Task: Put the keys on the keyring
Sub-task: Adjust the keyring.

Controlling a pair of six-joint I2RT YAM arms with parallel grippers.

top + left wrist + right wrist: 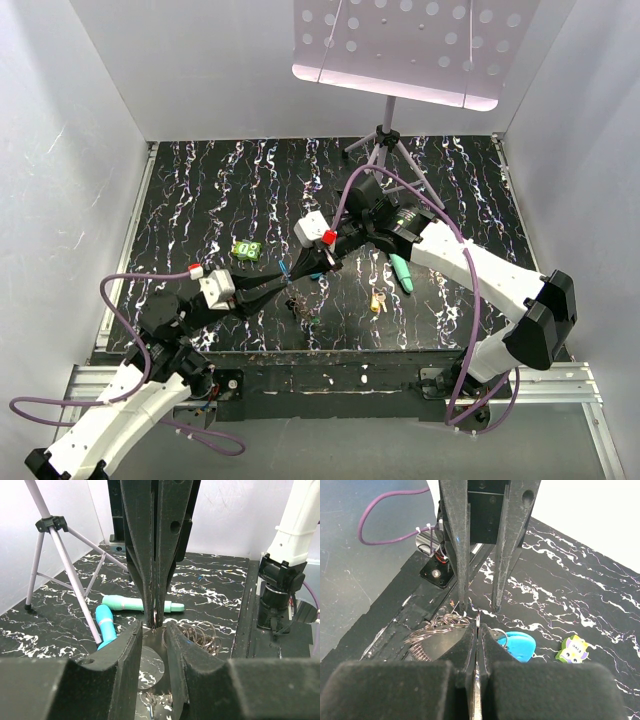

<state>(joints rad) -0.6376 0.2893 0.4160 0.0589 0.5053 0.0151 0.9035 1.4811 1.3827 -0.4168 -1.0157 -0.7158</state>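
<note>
My right gripper [478,626] is shut on a thin metal ring seen edge-on; I cannot tell whether it belongs to a key or to the keyring. A blue handle-like thing lies on the table beyond its fingers. The keyring's grey chain-like coil [437,627] lies to their left, and shows in the left wrist view [200,632]. There the blue thing shows near a tripod leg. My left gripper [154,629] is open and empty, its jaws either side of the right gripper's tips [153,620]. Both meet mid-table [295,286]. A yellow key [377,302] lies apart.
A teal stick [400,272] lies right of the grippers, also in the left wrist view [140,604]. A green tag [246,250] lies to the left, also in the right wrist view [572,650]. A tripod stand [385,140] stands at the back. The table's front edge [320,352] is close.
</note>
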